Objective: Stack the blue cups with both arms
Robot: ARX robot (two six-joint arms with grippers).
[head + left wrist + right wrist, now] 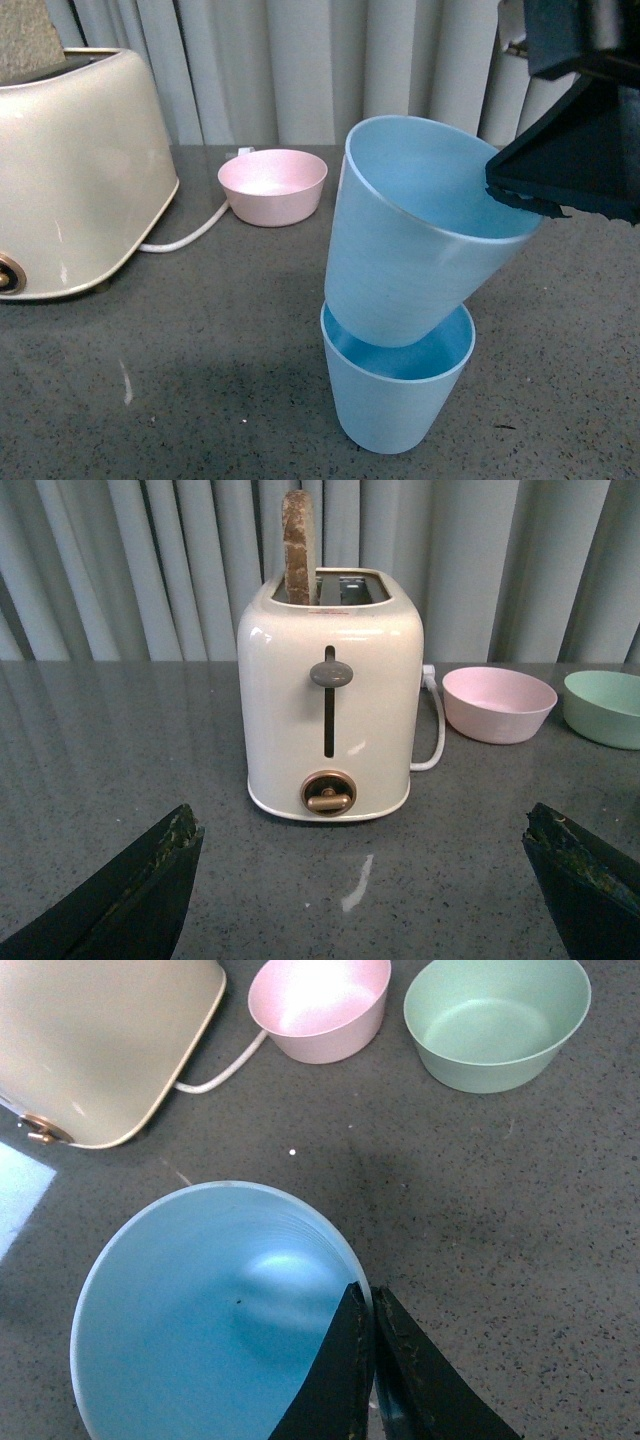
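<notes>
Tool, mostly cropped, pinches tilted upper cup rim.

1. The table is a dark grey, finely speckled surface that runs back to a pale curtain.
2. A cream toaster stands on its left part, and its white cord trails across the surface towards the pink bowl.
3. The pink bowl sits upright near the back, with the green bowl just beside it, not touching.
4. The lower blue cup stands upright on the near part, well apart from the bowls.
5. A small pale streak marks the near left surface.
</notes>
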